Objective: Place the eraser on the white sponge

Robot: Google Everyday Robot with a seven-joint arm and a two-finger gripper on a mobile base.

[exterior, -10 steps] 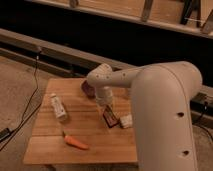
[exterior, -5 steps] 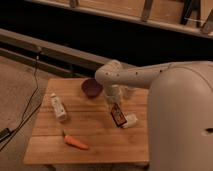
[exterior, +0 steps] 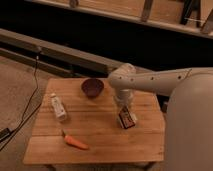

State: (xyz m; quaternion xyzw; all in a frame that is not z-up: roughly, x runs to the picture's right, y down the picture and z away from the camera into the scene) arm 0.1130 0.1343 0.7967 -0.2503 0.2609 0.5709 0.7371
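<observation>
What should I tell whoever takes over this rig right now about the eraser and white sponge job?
Gripper: low over the right side of the table, holding the eraser.
Eraser: tilted, touching or overlapping the white sponge, which peeks out on its right.
Done: eraser is at the sponge.
Left: lower the eraser onto the sponge, open the gripper, then lift the arm away.
</observation>
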